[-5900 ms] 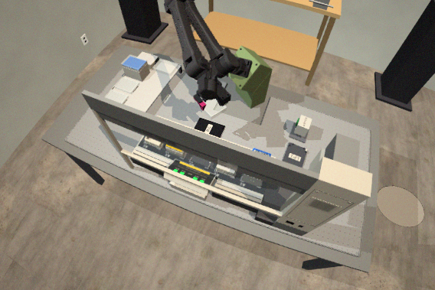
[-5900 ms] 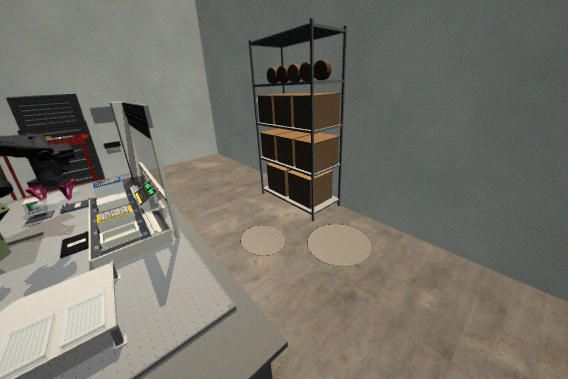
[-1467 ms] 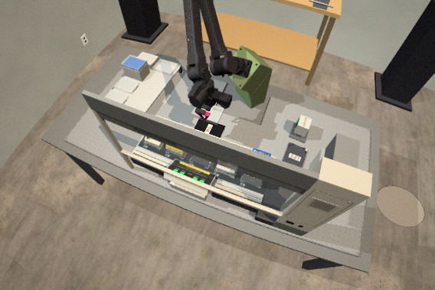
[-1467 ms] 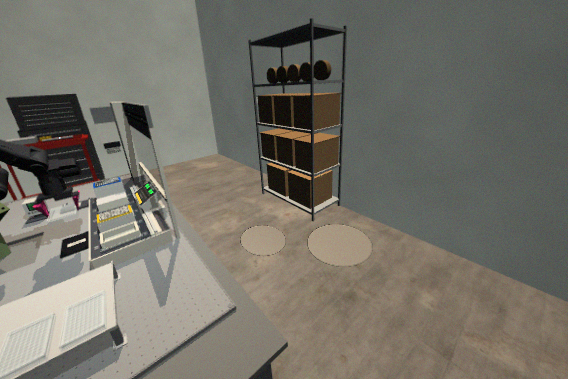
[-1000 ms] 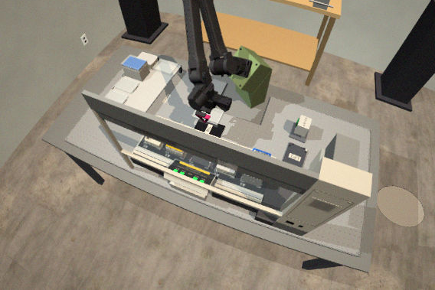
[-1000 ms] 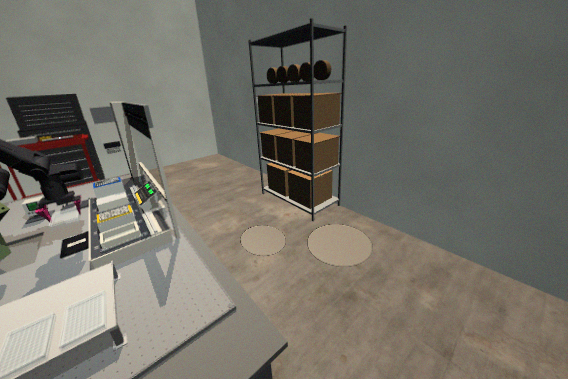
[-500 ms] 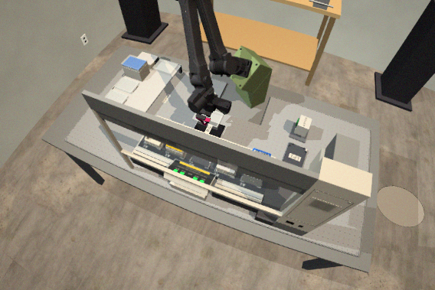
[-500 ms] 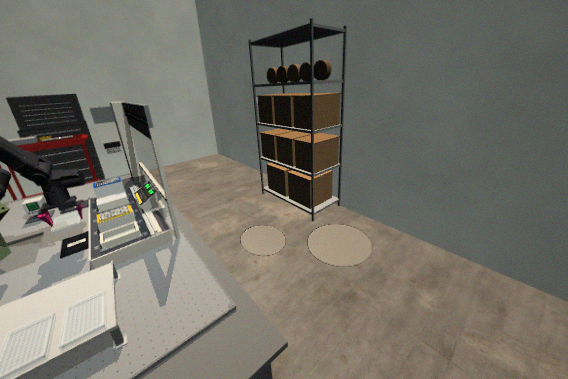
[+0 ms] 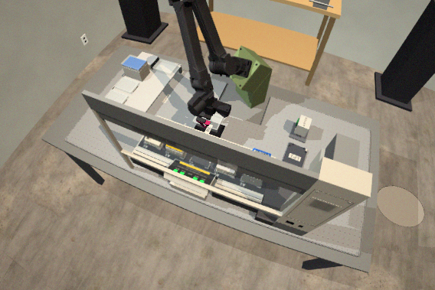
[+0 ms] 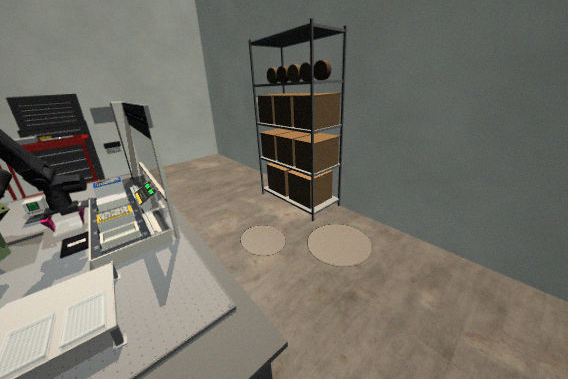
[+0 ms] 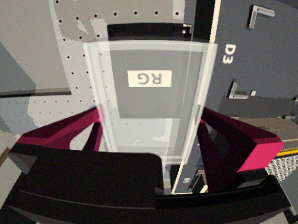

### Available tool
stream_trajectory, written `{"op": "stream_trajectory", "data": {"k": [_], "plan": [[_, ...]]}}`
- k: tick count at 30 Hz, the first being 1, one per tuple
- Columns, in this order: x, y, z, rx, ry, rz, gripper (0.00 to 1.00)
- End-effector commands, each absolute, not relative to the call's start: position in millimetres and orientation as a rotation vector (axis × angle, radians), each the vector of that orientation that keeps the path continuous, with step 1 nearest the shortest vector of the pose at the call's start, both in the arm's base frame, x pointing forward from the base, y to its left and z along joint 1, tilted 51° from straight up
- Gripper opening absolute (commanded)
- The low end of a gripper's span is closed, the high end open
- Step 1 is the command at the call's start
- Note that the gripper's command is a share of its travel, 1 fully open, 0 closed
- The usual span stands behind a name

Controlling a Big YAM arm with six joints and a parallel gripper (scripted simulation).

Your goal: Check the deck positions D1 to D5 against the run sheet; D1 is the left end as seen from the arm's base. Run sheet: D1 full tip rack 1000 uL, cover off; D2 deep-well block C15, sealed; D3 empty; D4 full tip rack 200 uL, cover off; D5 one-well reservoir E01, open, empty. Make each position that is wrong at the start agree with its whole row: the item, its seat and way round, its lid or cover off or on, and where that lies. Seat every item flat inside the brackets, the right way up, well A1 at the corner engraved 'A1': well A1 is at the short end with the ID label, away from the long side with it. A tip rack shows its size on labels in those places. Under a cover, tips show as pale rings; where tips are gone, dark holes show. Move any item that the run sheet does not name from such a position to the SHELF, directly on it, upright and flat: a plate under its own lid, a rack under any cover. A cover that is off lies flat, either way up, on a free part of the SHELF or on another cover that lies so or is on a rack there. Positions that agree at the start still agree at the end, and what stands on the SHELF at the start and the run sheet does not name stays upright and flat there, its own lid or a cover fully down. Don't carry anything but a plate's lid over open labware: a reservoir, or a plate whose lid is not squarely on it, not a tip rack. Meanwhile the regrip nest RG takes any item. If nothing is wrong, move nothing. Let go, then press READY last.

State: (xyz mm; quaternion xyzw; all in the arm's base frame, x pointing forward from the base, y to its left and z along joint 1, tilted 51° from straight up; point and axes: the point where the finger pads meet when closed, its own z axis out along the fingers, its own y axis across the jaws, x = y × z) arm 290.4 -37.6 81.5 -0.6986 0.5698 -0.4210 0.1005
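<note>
My gripper [image 11: 149,109] with magenta fingers is shut on a translucent pale cover [image 11: 150,106]. It holds the cover just above the black regrip nest [image 11: 150,31], and the nest's white RG label shows through the cover. In the top view the gripper [image 9: 208,122] hangs beside the deck's rear wall with the cover [image 9: 217,120] in it. In the exterior view the gripper [image 10: 50,223] and cover [image 10: 70,220] are left of the deck. The D3 mark [image 11: 228,55] and its empty brackets lie right of the nest. Deck items [image 9: 174,151] sit under the gantry, partly hidden.
The white shelf [image 9: 142,86] at the table's far left carries a blue-topped rack [image 9: 135,66] and two flat white pieces [image 9: 122,89]. A green box [image 9: 253,76] stands behind the arm. A small box with a green button [image 9: 302,126] and a black pad [image 9: 295,154] lie to the right.
</note>
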Motion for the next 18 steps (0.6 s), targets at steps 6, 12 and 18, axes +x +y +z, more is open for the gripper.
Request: {"op": "stream_trajectory", "data": {"k": [6, 12, 18], "plan": [[298.5, -44.6, 71.5, -2.083, 1.675, -1.251, 0.0], [305.5, -48.1, 65.4, -2.082, 1.675, -1.252, 0.0], [310.9, -50.5, 62.0, -2.08, 1.674, -1.253, 0.0]]}}
